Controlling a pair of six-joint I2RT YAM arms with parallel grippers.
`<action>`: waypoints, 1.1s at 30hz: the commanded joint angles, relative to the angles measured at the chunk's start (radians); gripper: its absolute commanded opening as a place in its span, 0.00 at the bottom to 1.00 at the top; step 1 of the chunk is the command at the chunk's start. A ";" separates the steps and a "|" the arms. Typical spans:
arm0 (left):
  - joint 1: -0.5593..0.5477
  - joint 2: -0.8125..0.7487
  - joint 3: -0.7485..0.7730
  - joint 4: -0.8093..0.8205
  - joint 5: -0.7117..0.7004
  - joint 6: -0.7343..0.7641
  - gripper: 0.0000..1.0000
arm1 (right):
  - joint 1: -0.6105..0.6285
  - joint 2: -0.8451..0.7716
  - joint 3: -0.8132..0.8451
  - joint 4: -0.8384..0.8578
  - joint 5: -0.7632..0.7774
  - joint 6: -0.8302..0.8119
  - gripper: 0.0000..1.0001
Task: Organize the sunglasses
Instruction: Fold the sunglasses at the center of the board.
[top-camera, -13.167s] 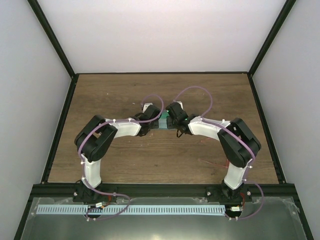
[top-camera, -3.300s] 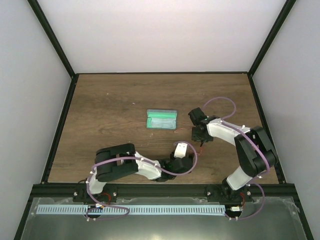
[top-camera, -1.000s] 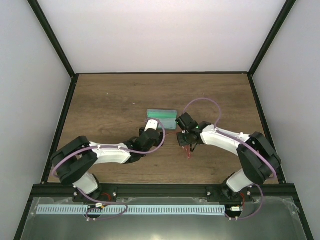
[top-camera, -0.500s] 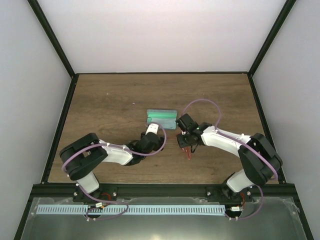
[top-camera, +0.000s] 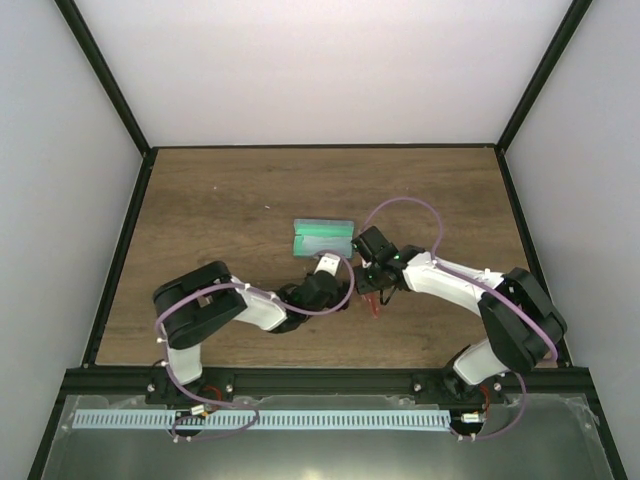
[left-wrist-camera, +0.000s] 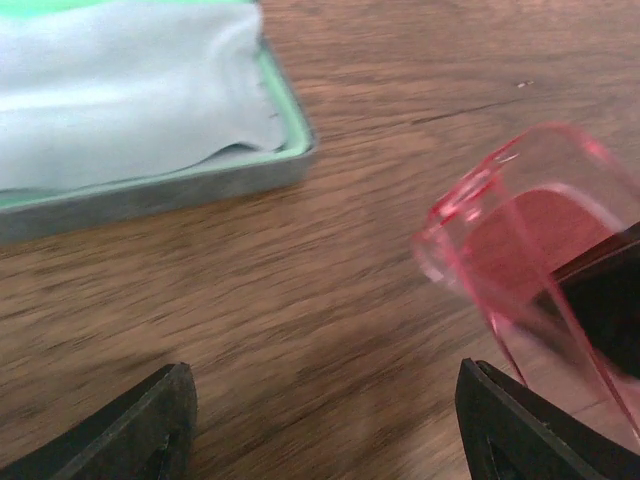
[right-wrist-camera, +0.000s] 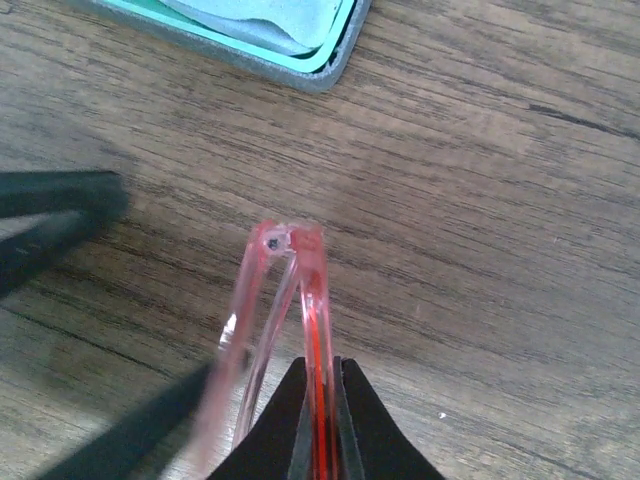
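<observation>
Soft, even light fills the overhead view; the worktop (top-camera: 220, 200) carries only faint shadows. The left wrist view is smeared, the sunglasses (left-wrist-camera: 520, 240) out of focus at right. The right wrist view shows crisp wood grain, blurring at lower left.

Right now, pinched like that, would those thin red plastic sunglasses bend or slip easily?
Probably light and springy: the thin red translucent plastic sunglasses look very slender. They might pivot or slip, since the right hand pinches only one narrow part. Likely fragile at the small hinge.
</observation>
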 joint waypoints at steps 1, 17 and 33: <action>-0.035 0.072 0.124 -0.059 0.033 -0.049 0.73 | 0.011 0.001 0.010 0.024 -0.013 0.015 0.01; -0.040 0.052 0.082 -0.113 -0.083 -0.066 0.72 | 0.015 0.045 0.021 -0.019 0.080 0.050 0.25; -0.033 0.066 0.075 -0.110 -0.088 -0.079 0.72 | 0.015 -0.038 0.012 -0.043 0.078 0.075 0.54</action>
